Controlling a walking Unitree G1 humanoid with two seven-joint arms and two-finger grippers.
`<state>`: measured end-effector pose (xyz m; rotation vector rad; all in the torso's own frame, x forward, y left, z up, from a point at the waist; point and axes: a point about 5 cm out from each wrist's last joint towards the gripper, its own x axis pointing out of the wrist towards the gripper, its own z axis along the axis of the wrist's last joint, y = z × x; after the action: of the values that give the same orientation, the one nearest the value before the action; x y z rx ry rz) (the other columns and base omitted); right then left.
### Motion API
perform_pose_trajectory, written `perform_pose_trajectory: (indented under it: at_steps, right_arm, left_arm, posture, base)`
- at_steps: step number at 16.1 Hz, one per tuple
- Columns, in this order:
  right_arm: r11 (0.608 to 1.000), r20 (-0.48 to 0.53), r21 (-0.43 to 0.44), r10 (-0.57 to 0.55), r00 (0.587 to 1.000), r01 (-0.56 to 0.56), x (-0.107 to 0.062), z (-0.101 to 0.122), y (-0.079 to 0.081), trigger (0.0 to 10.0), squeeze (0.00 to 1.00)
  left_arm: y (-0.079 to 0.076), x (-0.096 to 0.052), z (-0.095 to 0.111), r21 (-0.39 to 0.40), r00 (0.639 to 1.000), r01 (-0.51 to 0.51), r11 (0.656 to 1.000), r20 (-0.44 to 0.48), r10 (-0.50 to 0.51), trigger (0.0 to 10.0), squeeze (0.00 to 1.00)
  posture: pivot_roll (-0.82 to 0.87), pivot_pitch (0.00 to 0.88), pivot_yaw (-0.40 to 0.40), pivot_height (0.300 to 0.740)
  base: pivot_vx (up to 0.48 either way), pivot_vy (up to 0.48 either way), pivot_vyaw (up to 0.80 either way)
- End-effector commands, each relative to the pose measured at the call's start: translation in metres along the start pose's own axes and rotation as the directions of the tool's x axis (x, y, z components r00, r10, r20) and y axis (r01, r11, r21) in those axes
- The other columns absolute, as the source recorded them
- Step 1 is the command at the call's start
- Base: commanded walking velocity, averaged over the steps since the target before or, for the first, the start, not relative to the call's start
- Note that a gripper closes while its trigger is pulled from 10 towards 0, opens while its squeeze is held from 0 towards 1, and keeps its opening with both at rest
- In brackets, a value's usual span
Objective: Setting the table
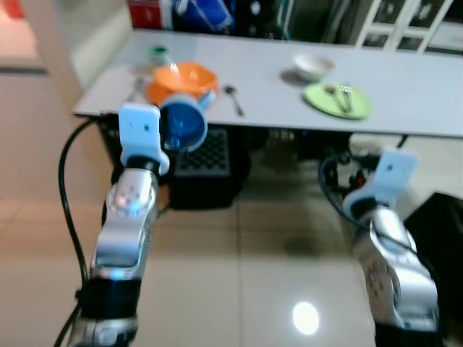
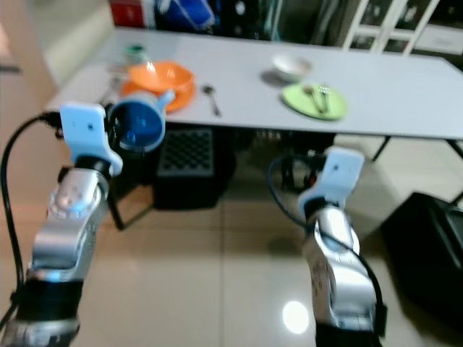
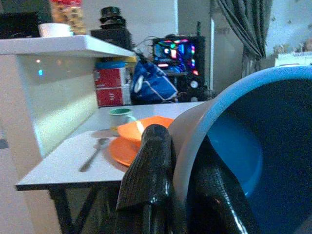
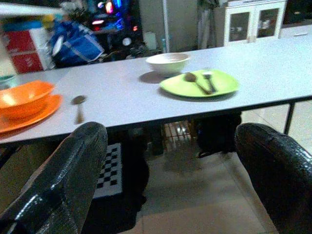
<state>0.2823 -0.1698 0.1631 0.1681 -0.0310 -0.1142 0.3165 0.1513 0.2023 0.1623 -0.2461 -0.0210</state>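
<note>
So from the left eye view, the left gripper (image 1: 177, 134) is up in front of the near edge of the white table (image 1: 405, 79) with a blue cup (image 1: 183, 124) in it, mouth of the cup tipped toward the camera. On the table right behind it there's an orange bowl (image 1: 185, 77) sitting on an orange plate (image 1: 165, 92), a spoon (image 1: 233, 98) just beside them, a green mug (image 1: 158, 55) further back, and over to the right a white bowl (image 1: 312, 65) next to a green plate (image 1: 337, 100) with cutlery lying on it. Right eye view is the same deal; the right arm (image 2: 333, 238) is about as high, over the tiled floor (image 2: 217, 275), short of the table, and a black crate (image 2: 187, 163) sits under the table. Left wrist view: the black fingers (image 3: 148, 170) are pinched on the cup's rim, one outside and one inside, so it's got a firm grip on it. Right wrist view: the right gripper (image 4: 170, 165) has its two fingers spread wide with nothing between them, pointed at the table edge.
</note>
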Motion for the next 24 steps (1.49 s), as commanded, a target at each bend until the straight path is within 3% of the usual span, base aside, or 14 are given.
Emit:
perform_pose_trajectory:
  at_steps: [1,5,8,12,15,21,24]
  right_arm:
    - [0.999,-0.011,0.010,-0.048,0.999,0.048,0.002,-0.003,-0.010,10.0,0.00]
    - [0.999,0.006,-0.005,-0.040,0.999,0.040,-0.002,0.004,-0.008,10.0,0.00]
    - [0.997,0.016,-0.023,-0.073,0.997,0.073,-0.006,0.006,-0.020,10.0,0.00]
    - [0.997,0.018,-0.002,-0.079,0.997,0.079,-0.005,0.005,-0.018,10.0,0.00]
    - [0.996,-0.008,0.018,-0.082,0.997,0.082,-0.004,0.004,-0.018,10.0,0.00]
    - [0.999,0.007,-0.007,-0.050,0.999,0.050,-0.003,0.010,-0.014,10.0,0.00]
    - [0.999,0.000,-0.001,-0.033,0.999,0.033,0.001,0.008,-0.011,10.0,0.00]
  left_arm:
    - [-0.010,-0.001,0.003,0.011,0.999,0.043,0.999,0.015,-0.043,10.0,0.00]
    - [-0.006,0.000,-0.004,-0.002,1.000,0.024,1.000,-0.002,-0.024,10.0,0.00]
    - [-0.017,-0.001,-0.006,-0.032,0.998,0.055,0.998,-0.011,-0.056,10.0,0.00]
    - [-0.014,-0.001,-0.005,-0.008,0.999,0.049,0.999,-0.012,-0.049,10.0,0.00]
    - [-0.010,-0.003,-0.009,-0.022,0.998,0.012,1.000,-0.055,-0.013,10.0,0.00]
    - [-0.014,0.005,0.003,-0.030,1.000,0.027,0.999,0.009,-0.027,10.0,0.00]
    - [-0.011,0.005,0.007,-0.027,0.999,0.033,0.999,0.024,-0.033,10.0,0.00]
  posture:
    - [-0.02,0.000,-0.021,0.740]
    - [-0.09,0.000,-0.005,0.740]
    - [-0.11,0.000,0.013,0.740]
    - [-0.07,0.000,-0.001,0.740]
    - [-0.07,0.000,-0.002,0.740]
    - [-0.09,0.000,-0.003,0.740]
    - [-0.07,0.000,-0.018,0.740]
  base:
    - [0.000,-0.480,0.00]
    - [0.000,-0.480,0.00]
    - [0.000,-0.480,0.00]
    - [0.000,-0.480,0.00]
    - [0.000,0.000,0.00]
    - [0.000,0.000,0.00]
    - [0.381,0.000,0.00]
